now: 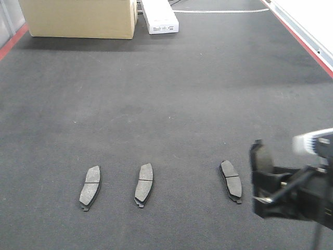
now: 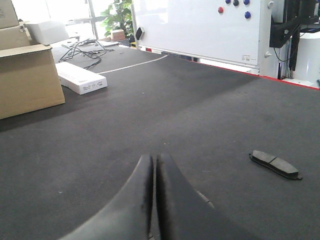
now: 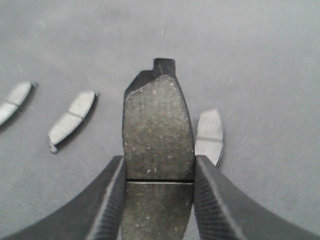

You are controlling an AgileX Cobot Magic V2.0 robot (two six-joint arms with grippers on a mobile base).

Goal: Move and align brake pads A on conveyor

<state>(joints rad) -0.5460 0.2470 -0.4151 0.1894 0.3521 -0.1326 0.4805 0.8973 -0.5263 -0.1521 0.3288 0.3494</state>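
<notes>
Three pads down, the fourth held aloft in the right claw

Three flat, curved grey brake pads lying in a rough row on the dark charcoal felt-like conveyor belt (image 1: 171, 94): left pad (image 1: 90, 187) and middle pad (image 1: 144, 184) tilted alike, right-hand pad (image 1: 231, 180) leaning the other way, so alignment judged unfinished; right claw (image 3: 159, 172) clamped on the edges of the fourth pad (image 3: 158, 132), raised above the belt just right of the row, awaiting placement; left claw (image 2: 154, 200) closed on nothing, hovering over bare belt; speckled, gritty friction faces, a thin groove across each middle, dark backing plates with small end tabs; fuzzy matte belt edged in red; tan cardboard box (image 1: 80, 18) and white carton (image 1: 158, 15) at the far end.
</notes>
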